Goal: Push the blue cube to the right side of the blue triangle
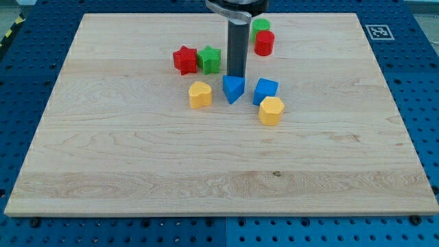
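The blue cube (265, 90) sits on the wooden board just right of the blue triangle (233, 88), with a small gap between them. My tip (236, 75) stands directly above the blue triangle in the view, at its top edge, and left of the blue cube. The rod rises from there out of the view's top.
A yellow heart-like block (200, 95) lies left of the triangle. A yellow hexagon-like block (271, 110) touches the cube's lower side. A red star (184, 60) and green star (209, 60) sit left of the rod. A red cylinder (264, 42) and green block (260, 27) sit right of it.
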### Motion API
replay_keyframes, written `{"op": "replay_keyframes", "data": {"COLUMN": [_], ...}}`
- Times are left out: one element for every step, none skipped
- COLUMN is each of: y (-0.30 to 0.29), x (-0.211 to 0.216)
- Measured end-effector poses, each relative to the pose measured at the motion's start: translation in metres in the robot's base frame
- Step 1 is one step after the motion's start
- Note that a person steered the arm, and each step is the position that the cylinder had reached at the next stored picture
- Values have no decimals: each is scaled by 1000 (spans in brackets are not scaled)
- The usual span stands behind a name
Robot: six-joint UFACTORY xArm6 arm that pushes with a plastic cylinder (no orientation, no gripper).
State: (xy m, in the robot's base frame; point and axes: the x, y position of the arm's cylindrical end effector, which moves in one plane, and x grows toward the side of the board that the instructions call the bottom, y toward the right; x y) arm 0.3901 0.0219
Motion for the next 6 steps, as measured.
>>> {"op": "replay_keyframes", "data": {"y": [-10, -15, -2, 46, 103, 118], "x": [15, 8, -25, -30, -18, 12]}}
